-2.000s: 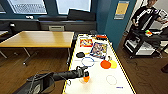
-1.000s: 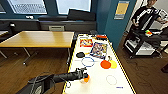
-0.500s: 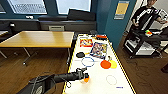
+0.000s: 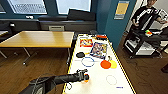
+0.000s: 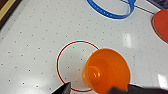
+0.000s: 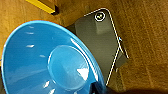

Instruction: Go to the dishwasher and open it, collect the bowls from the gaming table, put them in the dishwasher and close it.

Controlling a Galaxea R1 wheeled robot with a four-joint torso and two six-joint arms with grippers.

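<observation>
The gaming table [image 4: 100, 86] has a white top and a yellow frame. My left arm reaches over its near end. The left gripper [image 4: 83, 75] is right at a small orange bowl [image 4: 86, 78]. In the left wrist view this orange bowl [image 5: 107, 71] sits slightly tilted over a red circle printed on the top, with the left gripper [image 5: 92, 88] at its near rim. A blue bowl [image 6: 50, 62] hangs above the wooden floor, with my right gripper [image 6: 98, 89] shut on its rim. The dishwasher is out of view.
Further along the table lie an orange disc [image 4: 105, 64], a yellow round piece [image 4: 113, 64], a black paddle with a light handle and two colourful game boxes [image 4: 86, 42]. A wood-topped table [image 4: 37, 38] stands to the left. A person [image 4: 147, 15] stands by a black cart [image 4: 140, 42] at the right.
The left gripper has dipped slightly toward the orange bowl. Nothing else has visibly moved.
</observation>
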